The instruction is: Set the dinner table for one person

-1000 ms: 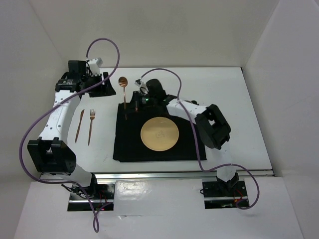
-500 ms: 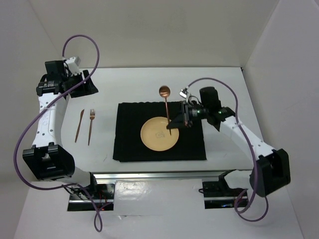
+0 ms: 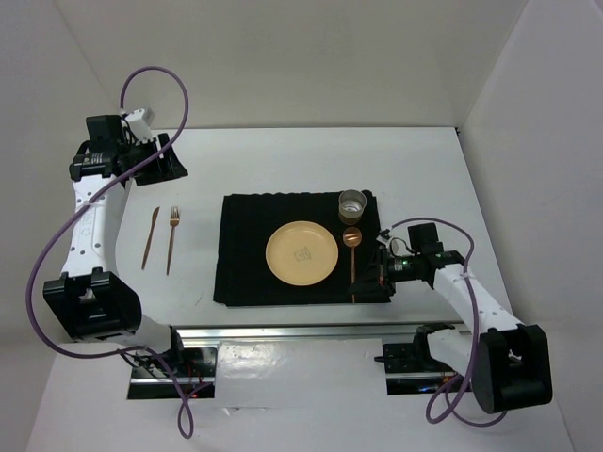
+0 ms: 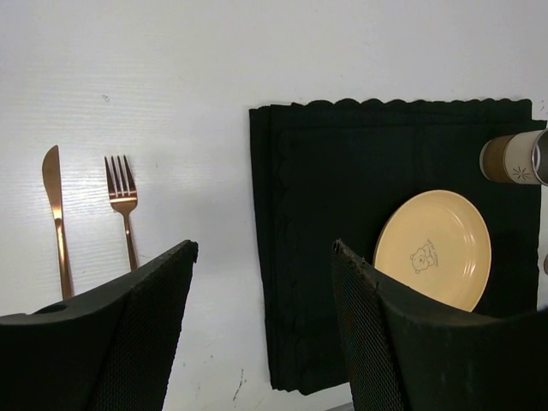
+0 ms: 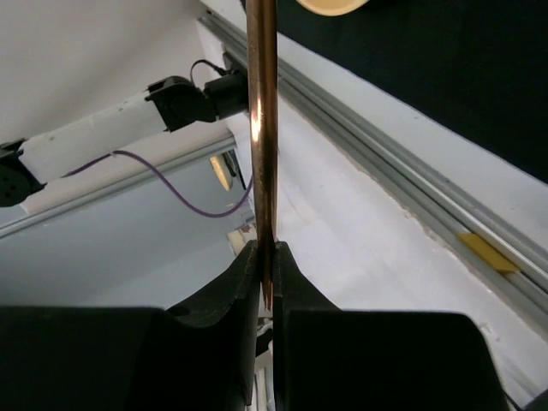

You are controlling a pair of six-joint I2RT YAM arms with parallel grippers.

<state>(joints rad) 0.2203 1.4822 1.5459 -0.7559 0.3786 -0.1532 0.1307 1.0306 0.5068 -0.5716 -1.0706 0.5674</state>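
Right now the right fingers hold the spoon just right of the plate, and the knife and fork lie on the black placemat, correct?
Not quite. The top external view shows the knife and fork on the bare white table, left of the black placemat. The right fingers do hold the spoon just right of the plate.

My overhead camera sits above and behind both arm bases, far enough back to take in the whole dinner table (image 3: pixel 424 169). My left wrist camera rides high over the table's far-left part, looking down past the left gripper (image 4: pixel 265 253). It shares the knife (image 4: pixel 56 214), fork (image 4: pixel 124 205), black placemat (image 4: pixel 334 257), yellow plate (image 4: pixel 434 248) and cup (image 4: pixel 512 157) with overhead, the same way up. My right wrist camera is low and close, looking past the right gripper (image 5: pixel 267 257) along the spoon (image 5: pixel 262 128) and across the near metal rail (image 5: pixel 385 184), which I also see from overhead.
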